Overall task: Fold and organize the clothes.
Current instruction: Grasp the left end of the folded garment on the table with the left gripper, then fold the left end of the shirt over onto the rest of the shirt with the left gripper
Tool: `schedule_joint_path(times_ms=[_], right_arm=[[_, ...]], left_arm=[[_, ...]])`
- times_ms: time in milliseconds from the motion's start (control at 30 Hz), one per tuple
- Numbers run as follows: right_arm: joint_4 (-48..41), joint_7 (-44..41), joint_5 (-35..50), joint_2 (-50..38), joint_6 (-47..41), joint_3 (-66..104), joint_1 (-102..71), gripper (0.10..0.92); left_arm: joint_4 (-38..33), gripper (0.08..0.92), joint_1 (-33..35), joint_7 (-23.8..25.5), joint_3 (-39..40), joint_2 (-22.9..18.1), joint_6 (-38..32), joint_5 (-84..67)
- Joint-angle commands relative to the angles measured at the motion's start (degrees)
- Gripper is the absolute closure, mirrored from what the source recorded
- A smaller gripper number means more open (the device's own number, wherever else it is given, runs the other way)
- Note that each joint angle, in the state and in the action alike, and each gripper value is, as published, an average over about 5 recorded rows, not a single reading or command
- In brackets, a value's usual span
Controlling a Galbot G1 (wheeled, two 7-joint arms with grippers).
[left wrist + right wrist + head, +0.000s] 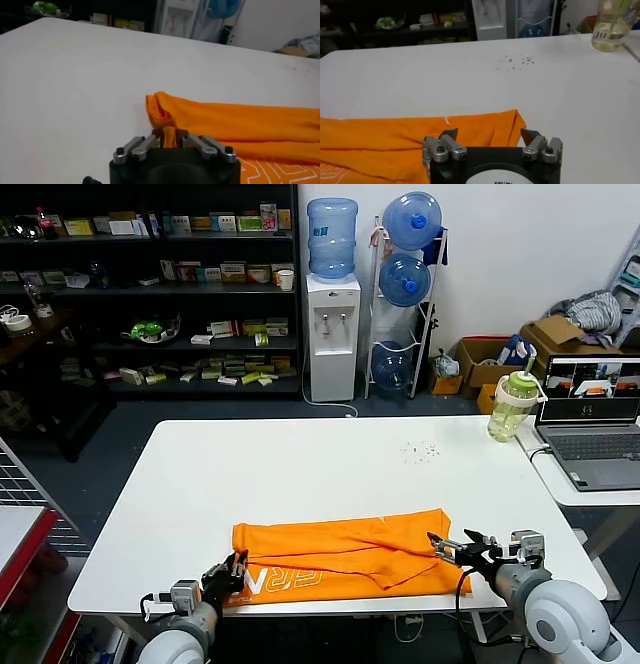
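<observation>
Your left claw (169, 136) pinched the orange T-shirt (345, 556) by the bench's (300, 474) near edge. Your right claw (490, 134) gaped wide over the shirt's other end.

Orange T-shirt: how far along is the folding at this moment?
Done: the orange T-shirt lies folded into a long band on the white table. In hand: the left gripper pinches its left end; the right gripper sits open over the right end. Left: grasping there and folding smaller.

Orange T-shirt (345, 556), folded into a long band, white lettering showing, lying along the table's (300, 464) near edge.
</observation>
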Motion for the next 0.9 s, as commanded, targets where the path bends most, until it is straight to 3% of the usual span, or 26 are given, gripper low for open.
schedule_joint_path(times_ms=[33, 133, 300, 600, 900], right_arm=[[-0.05, 0.01, -0.01, 0.10, 0.11, 0.03, -0.01, 0.203], [-0.06, -0.03, -0.04, 0.28, 0.29, 0.03, 0.16, 0.203], [-0.04, -0.15, -0.13, 0.74, 0.69, -0.19, 1.05, 0.203], [0.09, -1.57, -2.62, 2.22, 2.52, -1.98, 4.92, 0.203], [-1.50, -3.09, -4.61, 3.86, 3.60, -4.02, 7.08, 0.203]], left_arm=[[0.23, 0.785, 0.04, -0.05, 0.01, -0.42, -0.15, 0.16], [-0.32, 0.863, 0.00, -0.16, -0.11, -0.26, -0.17, 0.17], [-2.98, 0.893, 0.11, -0.41, -1.62, 2.17, 0.08, -0.15], [-7.25, 0.893, 5.54, 0.42, -12.53, 14.78, 0.32, -3.52], [2.74, 0.893, 12.32, 5.39, -25.55, 26.12, -1.94, -5.62]])
